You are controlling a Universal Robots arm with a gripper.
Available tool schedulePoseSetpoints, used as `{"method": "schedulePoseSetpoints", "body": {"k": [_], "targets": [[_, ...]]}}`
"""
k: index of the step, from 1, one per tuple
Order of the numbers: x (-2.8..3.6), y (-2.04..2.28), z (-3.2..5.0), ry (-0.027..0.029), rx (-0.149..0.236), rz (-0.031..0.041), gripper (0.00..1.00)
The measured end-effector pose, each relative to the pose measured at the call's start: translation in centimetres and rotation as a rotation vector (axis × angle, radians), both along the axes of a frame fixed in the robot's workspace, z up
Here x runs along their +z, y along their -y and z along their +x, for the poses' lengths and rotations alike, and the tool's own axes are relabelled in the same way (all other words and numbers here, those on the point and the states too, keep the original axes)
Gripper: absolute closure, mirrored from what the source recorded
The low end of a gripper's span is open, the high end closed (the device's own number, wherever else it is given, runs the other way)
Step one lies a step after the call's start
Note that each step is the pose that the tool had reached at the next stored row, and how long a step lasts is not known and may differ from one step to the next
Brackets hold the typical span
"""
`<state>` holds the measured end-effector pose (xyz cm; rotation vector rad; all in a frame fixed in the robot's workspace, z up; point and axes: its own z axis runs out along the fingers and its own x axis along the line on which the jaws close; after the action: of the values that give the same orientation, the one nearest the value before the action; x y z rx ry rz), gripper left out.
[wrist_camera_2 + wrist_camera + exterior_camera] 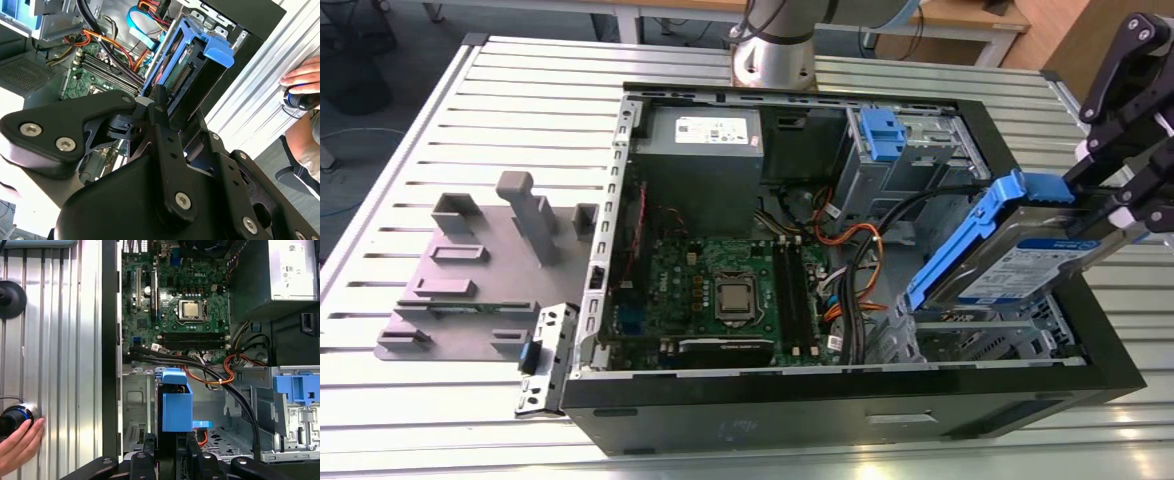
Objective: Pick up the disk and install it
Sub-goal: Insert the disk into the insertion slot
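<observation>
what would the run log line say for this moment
gripper: jaws shut on disk | disk: held tilted over open computer case | install: not yet done

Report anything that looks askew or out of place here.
The disk hangs tilted over the open computer case, clamped in the claw, not seated in any bay. A person's hand rests by a dark knob on the table beside the case.

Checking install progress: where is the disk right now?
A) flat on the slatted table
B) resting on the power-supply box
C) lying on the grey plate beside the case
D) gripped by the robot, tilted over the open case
D: in the exterior view the gripper is shut on the disk, which hangs tilted over the open computer case.
</observation>
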<state>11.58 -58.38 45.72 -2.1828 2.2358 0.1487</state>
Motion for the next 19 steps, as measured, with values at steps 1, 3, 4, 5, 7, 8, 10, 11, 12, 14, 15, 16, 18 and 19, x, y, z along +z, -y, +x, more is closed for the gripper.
{"method": "schedulePoseSetpoints", "body": {"k": [1, 3, 4, 5, 7, 8, 10, 11, 12, 14, 15, 16, 18, 19], "targets": [[-0.02, 0.01, 0.00, 0.0000, 0.005, 0.0000, 0.65], [-0.05, 0.02, 0.00, 0.0000, 0.011, 0.0000, 0.65], [-0.09, 0.02, 0.00, 0.0000, 0.013, 0.0001, 0.65], [-0.15, 0.02, 0.00, 0.0000, 0.015, 0.0001, 0.65], [-0.26, 0.03, 0.00, 0.0000, 0.019, 0.0001, 0.65], [-0.27, 0.03, 0.00, 0.0000, 0.020, 0.0001, 0.65], [-0.27, 0.03, 0.00, 0.0000, 0.020, 0.0000, 0.65], [-0.27, 0.03, 0.00, 0.0000, 0.020, 0.0000, 0.65], [-0.26, 0.03, 0.01, 0.0000, 0.020, 0.0000, 0.65], [-0.28, 0.03, 0.01, 0.0000, 0.016, 0.0000, 0.65], [-0.29, 0.03, 0.01, 0.0000, 0.009, -0.0001, 0.65], [-0.29, 0.03, 0.02, 0.0000, 0.001, 0.0000, 0.65], [-0.30, 0.03, 0.02, 0.0000, -0.004, 0.0002, 0.65], [-0.30, 0.02, 0.02, 0.0000, -0.004, 0.0002, 0.65]]}}
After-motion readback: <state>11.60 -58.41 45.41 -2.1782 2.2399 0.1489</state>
